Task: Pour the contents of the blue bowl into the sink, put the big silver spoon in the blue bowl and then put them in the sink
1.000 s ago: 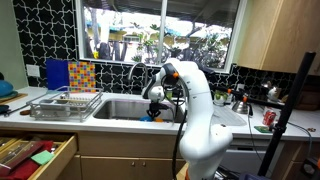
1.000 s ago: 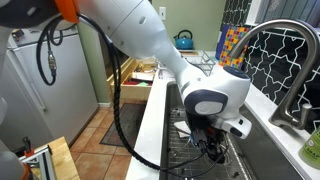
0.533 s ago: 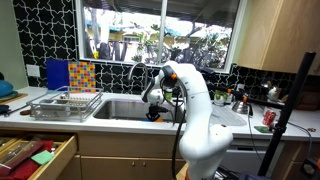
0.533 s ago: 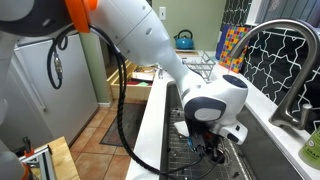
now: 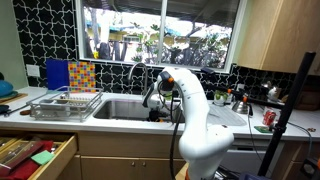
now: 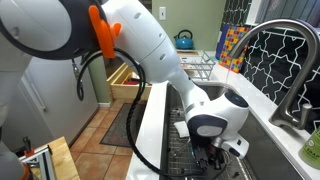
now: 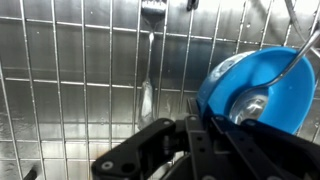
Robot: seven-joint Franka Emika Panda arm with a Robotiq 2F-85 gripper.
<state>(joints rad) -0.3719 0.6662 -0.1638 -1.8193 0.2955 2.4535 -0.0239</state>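
Observation:
In the wrist view the blue bowl [image 7: 262, 85] hangs tilted just above the sink's wire grid [image 7: 80, 90], at the right. The big silver spoon [image 7: 250, 105] lies inside it, handle running up to the right. My gripper [image 7: 200, 128] is shut on the bowl's left rim. In both exterior views the arm reaches down into the sink [image 5: 120, 108], and the gripper [image 6: 212, 160] is low inside the basin. The bowl is hidden there by the sink wall and the wrist.
A small silver utensil [image 7: 147, 95] lies on the sink grid left of the bowl. The faucet [image 5: 137, 75] [image 6: 285, 70] arches over the basin. A wire dish rack [image 5: 65, 103] stands on the counter beside the sink. A drawer [image 5: 35, 155] stands open below.
The arm has lowered the gripper and blue bowl deeper into the sink. The bowl, seen at the sink edge a second ago, has dropped below the rim.

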